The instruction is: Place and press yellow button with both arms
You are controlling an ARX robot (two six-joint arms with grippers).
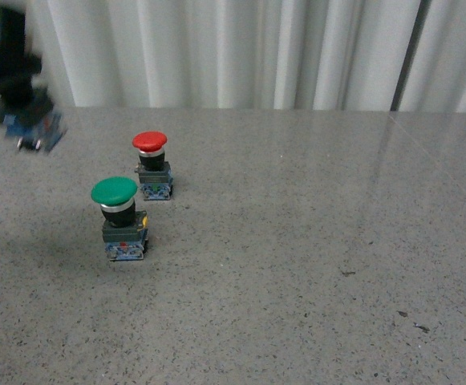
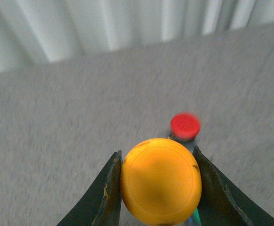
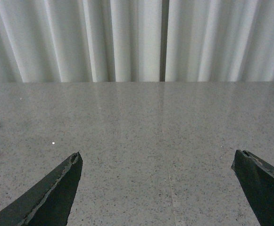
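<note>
My left gripper (image 2: 159, 181) is shut on the yellow button (image 2: 161, 187), its yellow cap squeezed between both fingers (image 2: 109, 188). In the front view the left arm is blurred at the far upper left, holding the button's blue-grey base (image 1: 36, 130) in the air above the table; the yellow cap is hidden there. My right gripper (image 3: 158, 162) is open and empty over bare table, and it does not show in the front view.
A green-capped button (image 1: 119, 216) stands on the grey speckled table (image 1: 313, 241) left of centre. A smaller red-capped button (image 1: 152, 164) stands just behind it, and also shows in the left wrist view (image 2: 185, 126). White curtains hang along the far edge.
</note>
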